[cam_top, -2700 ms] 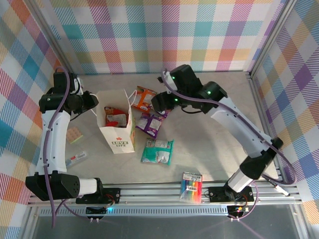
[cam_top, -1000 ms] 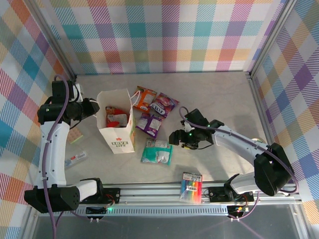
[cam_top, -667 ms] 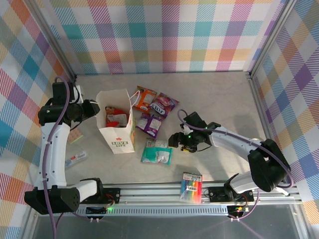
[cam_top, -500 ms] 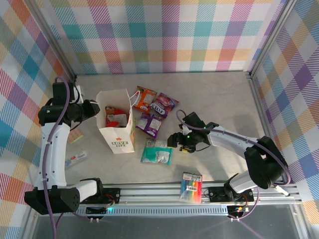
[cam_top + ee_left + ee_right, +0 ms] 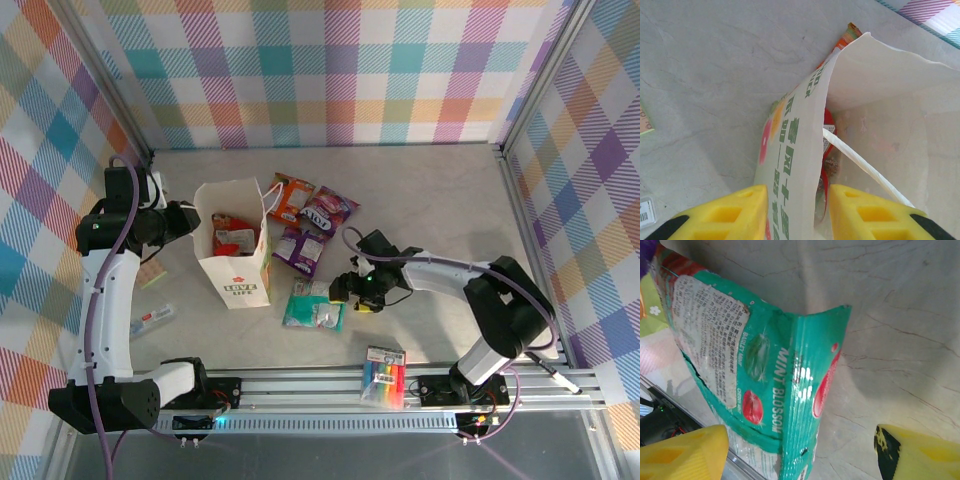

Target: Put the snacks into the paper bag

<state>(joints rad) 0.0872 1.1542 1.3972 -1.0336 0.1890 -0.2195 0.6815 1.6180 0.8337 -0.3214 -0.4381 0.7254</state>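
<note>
Since the earlier view the right fingers (image 5: 346, 290) have swung down from over the far packets and slid left across the worktop (image 5: 440, 200) to the right edge of the teal packet (image 5: 313, 306). They are spread wide apart, one on each side of that edge, which stands lifted off the surface in a fold; the right wrist view shows the fold in the gap between them, not gripped. The left arm has kept its place.

One paper bag (image 5: 238, 285) stands upright left of centre, mouth open, its red-logo face towards the near side. The left fingers (image 5: 190, 218) are part open around its left wall at the rim, the paper running between them in the left wrist view.

Five snack packets can be counted. One red packet (image 5: 232, 236) lies inside the bag. Four are on the worktop to the right of it: the orange packet (image 5: 290, 197) and the pink-purple packet (image 5: 329, 208) side by side at the far end, the small purple packet (image 5: 299, 249) just nearer, and the teal packet nearest.

One marker pack (image 5: 384, 363) lies at the near edge, apart from the snacks.
</note>
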